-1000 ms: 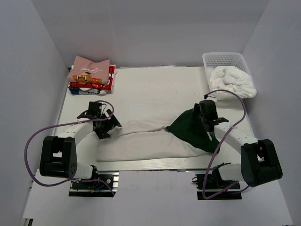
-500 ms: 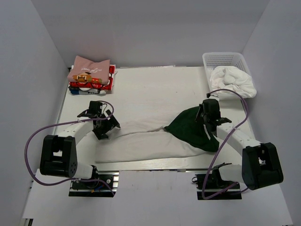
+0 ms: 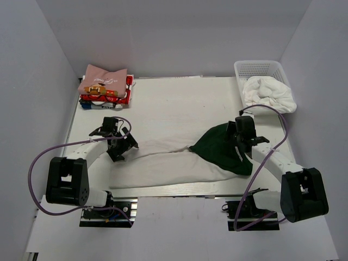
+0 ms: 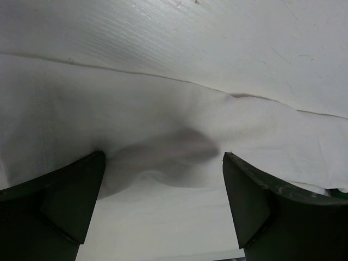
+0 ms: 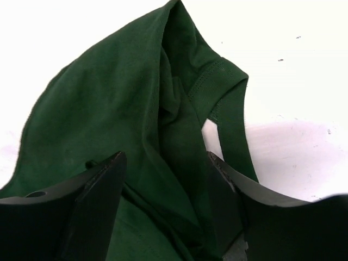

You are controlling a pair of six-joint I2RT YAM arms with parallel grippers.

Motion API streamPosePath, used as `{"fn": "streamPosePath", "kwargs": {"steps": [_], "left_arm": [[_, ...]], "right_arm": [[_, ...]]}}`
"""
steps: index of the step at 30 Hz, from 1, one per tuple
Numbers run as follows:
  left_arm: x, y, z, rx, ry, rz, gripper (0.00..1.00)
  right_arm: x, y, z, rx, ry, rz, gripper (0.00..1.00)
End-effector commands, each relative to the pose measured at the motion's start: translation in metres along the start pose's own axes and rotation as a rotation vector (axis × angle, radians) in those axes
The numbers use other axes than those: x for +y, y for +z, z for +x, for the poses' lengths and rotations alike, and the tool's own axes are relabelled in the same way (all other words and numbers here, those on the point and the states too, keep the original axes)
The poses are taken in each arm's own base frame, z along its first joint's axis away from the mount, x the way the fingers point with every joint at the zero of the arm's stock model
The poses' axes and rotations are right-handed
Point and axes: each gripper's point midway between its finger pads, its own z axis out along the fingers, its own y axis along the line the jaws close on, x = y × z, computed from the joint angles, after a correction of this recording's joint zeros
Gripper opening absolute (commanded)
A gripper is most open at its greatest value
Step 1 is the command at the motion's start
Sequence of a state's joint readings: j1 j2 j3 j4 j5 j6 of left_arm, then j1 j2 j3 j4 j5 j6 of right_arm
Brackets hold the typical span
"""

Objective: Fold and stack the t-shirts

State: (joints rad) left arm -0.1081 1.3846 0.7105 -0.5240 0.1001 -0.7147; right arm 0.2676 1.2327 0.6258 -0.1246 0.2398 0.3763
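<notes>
You are looking down on a white table (image 3: 174,103) with both arms reaching in from the near edge. The off-white shirt (image 3: 163,163) lies in a long rumpled band across the near half of the table, running left to right. Its dark green sleeve (image 3: 217,147) is bunched in a loose heap at the right end.

Your left gripper (image 3: 122,148) is at the left end of that band. In the left wrist view its fingers (image 4: 70,201) are spread wide, with creased off-white cloth below and between them and nothing pinched.

Your right gripper (image 3: 237,142) is over the right side of the green sleeve. In the right wrist view its fingers (image 5: 92,206) stand apart, with folds of green fabric and a stitched hem between them. You cannot tell whether they touch the cloth.

At the far left corner sits a small folded stack, a pink shirt (image 3: 103,80) on top and a red shirt (image 3: 129,87) under it. At the far right, a white basket (image 3: 261,68) holds crumpled white cloth (image 3: 269,92).
</notes>
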Motion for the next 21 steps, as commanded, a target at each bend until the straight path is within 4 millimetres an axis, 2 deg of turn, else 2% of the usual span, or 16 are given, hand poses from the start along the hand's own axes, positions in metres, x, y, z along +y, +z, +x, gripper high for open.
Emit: {"fn": "streamPosePath", "kwargs": {"steps": [1, 2, 4, 6, 7, 8, 11, 12, 14, 16, 18, 20, 21], "left_arm": [[0.019, 0.000, 0.007, 0.001, 0.013, -0.070, 1.00], [0.019, 0.000, 0.007, 0.001, 0.013, -0.070, 1.00], [0.020, 0.001, 0.008, 0.007, 0.012, -0.076, 1.00], [0.020, 0.001, 0.008, 0.008, 0.012, -0.076, 1.00], [0.020, 0.001, 0.008, 0.008, 0.012, -0.076, 1.00], [0.020, 0.001, 0.008, 0.008, 0.012, -0.076, 1.00], [0.021, 0.001, 0.007, 0.002, 0.012, -0.083, 1.00], [0.021, 0.001, 0.007, 0.002, 0.012, -0.083, 1.00], [0.021, 0.001, 0.007, 0.002, 0.012, -0.083, 1.00], [0.021, 0.001, 0.007, 0.002, 0.012, -0.083, 1.00], [0.020, 0.001, 0.008, 0.008, 0.012, -0.076, 1.00], [0.019, -0.001, 0.007, -0.001, 0.013, -0.069, 1.00], [0.022, 0.000, 0.010, 0.006, 0.012, -0.075, 1.00]], "right_arm": [[0.005, 0.003, -0.004, -0.007, -0.047, -0.032, 0.64], [0.008, 0.007, 0.001, 0.011, -0.057, -0.047, 0.64], [0.014, 0.011, -0.004, -0.003, -0.059, -0.076, 0.64], [0.013, 0.020, 0.001, 0.022, -0.060, -0.064, 0.61], [0.017, 0.023, -0.004, 0.021, -0.061, -0.071, 0.60], [0.019, 0.024, -0.001, 0.042, -0.062, -0.081, 0.47], [0.026, 0.024, -0.004, 0.055, -0.040, -0.099, 0.25], [0.027, 0.022, -0.005, 0.054, -0.027, -0.099, 0.14], [0.025, 0.013, -0.009, 0.045, 0.006, -0.088, 0.00], [0.020, -0.002, -0.008, 0.052, 0.044, -0.063, 0.00], [0.004, -0.018, 0.005, 0.125, 0.063, 0.021, 0.00], [0.001, -0.032, 0.000, 0.140, 0.094, 0.048, 0.00], [-0.005, -0.046, 0.019, 0.241, 0.095, 0.080, 0.00]]}}
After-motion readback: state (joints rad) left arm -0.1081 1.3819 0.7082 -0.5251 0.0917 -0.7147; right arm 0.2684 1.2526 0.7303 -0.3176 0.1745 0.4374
